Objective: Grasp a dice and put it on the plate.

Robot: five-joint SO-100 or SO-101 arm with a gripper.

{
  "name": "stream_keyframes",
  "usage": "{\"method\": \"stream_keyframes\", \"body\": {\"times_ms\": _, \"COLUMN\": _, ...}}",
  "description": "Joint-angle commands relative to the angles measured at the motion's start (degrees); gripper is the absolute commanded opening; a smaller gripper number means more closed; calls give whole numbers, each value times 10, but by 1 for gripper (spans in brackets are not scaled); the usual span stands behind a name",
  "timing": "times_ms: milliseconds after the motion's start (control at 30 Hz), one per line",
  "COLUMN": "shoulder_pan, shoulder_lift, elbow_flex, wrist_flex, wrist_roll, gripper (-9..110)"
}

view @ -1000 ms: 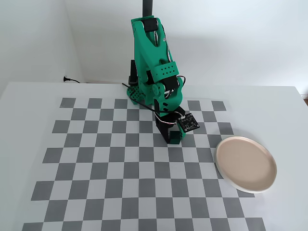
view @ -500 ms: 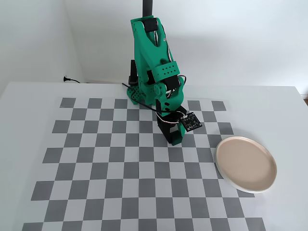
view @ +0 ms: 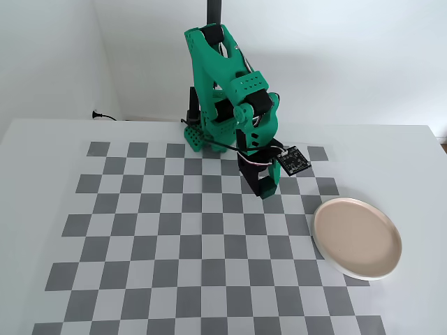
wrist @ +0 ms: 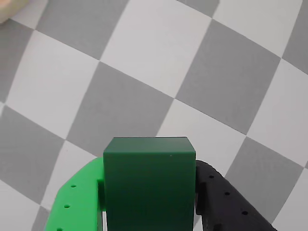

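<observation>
In the wrist view the dice (wrist: 149, 187), a plain dark green cube, fills the lower middle. My gripper (wrist: 150, 168) is shut on it, with the bright green finger (wrist: 79, 202) on its left and the black finger (wrist: 224, 204) on its right. In the fixed view the gripper (view: 265, 188) hangs above the checkered board, a few squares left of the plate (view: 357, 237). The plate is pale beige with a cream rim and holds nothing. A sliver of its rim (wrist: 8, 8) shows in the wrist view's top left corner. I cannot make out the dice in the fixed view.
The grey and white checkered board (view: 174, 244) covers the white table. The green arm's base (view: 199, 136) stands at the board's back edge, beside a black post (view: 214, 14). A cable plug (view: 98, 115) lies at the back left.
The arm has risen and swung right towards the plate, keeping the gripper over the board. The plate has not moved.
</observation>
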Motion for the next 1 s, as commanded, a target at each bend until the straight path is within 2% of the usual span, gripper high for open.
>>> {"method": "stream_keyframes", "body": {"times_ms": 0, "shoulder_pan": -40, "shoulder_lift": 17, "elbow_flex": -109, "wrist_flex": 28, "wrist_roll": 14, "gripper": -4}}
{"method": "stream_keyframes", "body": {"times_ms": 233, "shoulder_pan": -96, "shoulder_lift": -59, "elbow_flex": -232, "wrist_flex": 63, "wrist_roll": 37, "gripper": -4}}
{"method": "stream_keyframes", "body": {"times_ms": 500, "shoulder_pan": -113, "shoulder_lift": -184, "elbow_flex": -378, "wrist_flex": 61, "wrist_roll": 33, "gripper": -4}}
{"method": "stream_keyframes", "body": {"times_ms": 833, "shoulder_pan": -116, "shoulder_lift": -352, "elbow_flex": -509, "wrist_flex": -25, "wrist_roll": 25, "gripper": -4}}
{"method": "stream_keyframes", "body": {"times_ms": 967, "shoulder_pan": -123, "shoulder_lift": -399, "elbow_flex": -513, "wrist_flex": -110, "wrist_roll": 25, "gripper": -4}}
